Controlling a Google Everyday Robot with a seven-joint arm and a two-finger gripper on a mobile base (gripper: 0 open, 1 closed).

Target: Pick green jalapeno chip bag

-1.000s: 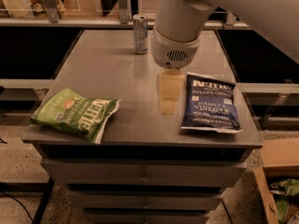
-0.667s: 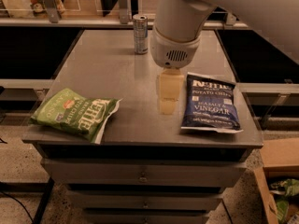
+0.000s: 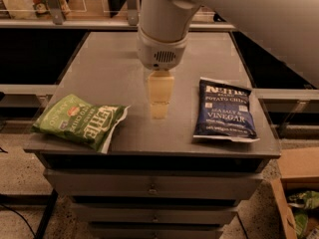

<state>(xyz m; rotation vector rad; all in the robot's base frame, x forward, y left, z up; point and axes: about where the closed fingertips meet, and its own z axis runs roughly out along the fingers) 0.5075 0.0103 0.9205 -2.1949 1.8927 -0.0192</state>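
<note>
Green jalapeno chip bag crinkly glossy, table smooth matt, gripper pale plastic, above table ctr

We see our pincer hanging over the middle of the grey table, between two chip bags and touching neither. On the view's left, the green jalapeno chip bag lies flat at the table's front corner. On the right lies the dark blue Sea Salt & Vinegar bag. Drawers sit below the tabletop.

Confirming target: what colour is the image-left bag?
Chip bag: light green, camera view. Gripper hovers beside it.
</note>
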